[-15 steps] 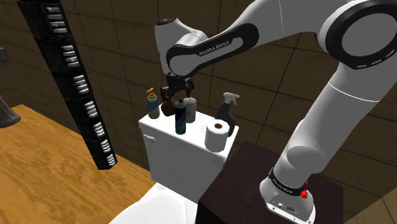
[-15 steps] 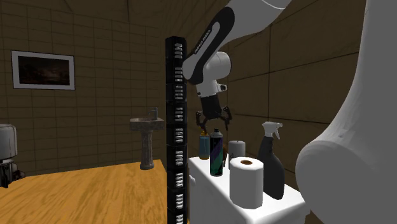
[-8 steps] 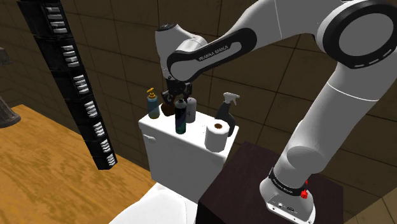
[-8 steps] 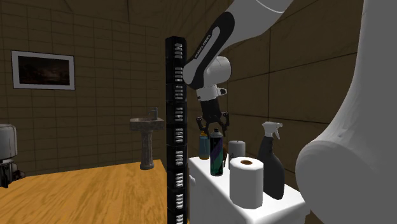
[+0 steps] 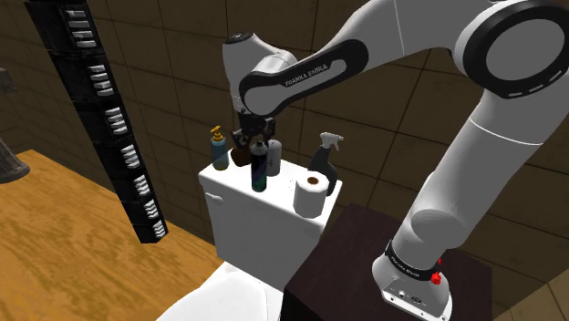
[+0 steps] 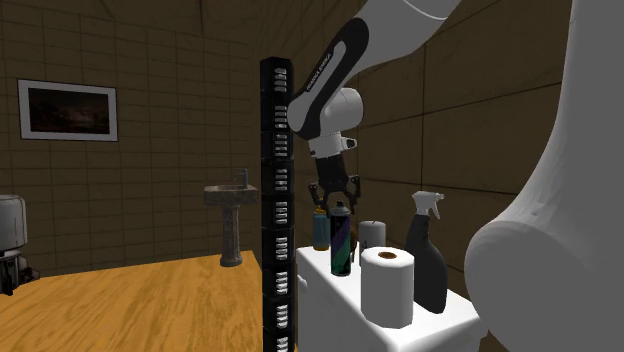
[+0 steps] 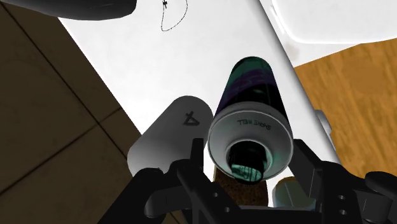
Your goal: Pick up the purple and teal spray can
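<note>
Gripper (image 7: 249,156) around one spray can (image 7: 252,95), one roll (image 5: 311,196) nearby

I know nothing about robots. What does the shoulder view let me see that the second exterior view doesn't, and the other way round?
Shoulder view's own: the dark stand with the arm's base on it, and the white toilet bowl below the tank.

Second exterior view's own: a framed picture on the wall and a pedestal sink.

Shared: the white tank carrying the purple and teal spray can, a paper roll and a black trigger bottle, the tall black tower beside it, and the tool at the can's top.
</note>
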Robot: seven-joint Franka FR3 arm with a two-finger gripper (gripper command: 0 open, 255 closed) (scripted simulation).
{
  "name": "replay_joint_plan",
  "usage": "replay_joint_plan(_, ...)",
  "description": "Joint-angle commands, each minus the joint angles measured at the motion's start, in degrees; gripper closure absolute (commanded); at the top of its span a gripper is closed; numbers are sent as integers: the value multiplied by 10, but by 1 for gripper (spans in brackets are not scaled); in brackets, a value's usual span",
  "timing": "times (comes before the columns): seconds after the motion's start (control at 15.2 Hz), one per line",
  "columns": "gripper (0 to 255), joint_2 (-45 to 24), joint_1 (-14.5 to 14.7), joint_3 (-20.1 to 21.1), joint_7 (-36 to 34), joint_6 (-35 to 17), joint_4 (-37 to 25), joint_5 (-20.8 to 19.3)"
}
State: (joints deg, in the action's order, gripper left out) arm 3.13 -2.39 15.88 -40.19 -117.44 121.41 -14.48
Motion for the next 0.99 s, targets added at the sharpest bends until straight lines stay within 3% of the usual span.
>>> replay_joint_plan(0.0, 255, 3, 0, 0, 3, 12, -8, 3)
replay_joint_plan(0.92, 255, 26, 1, -1, 31, 107, -84, 18)
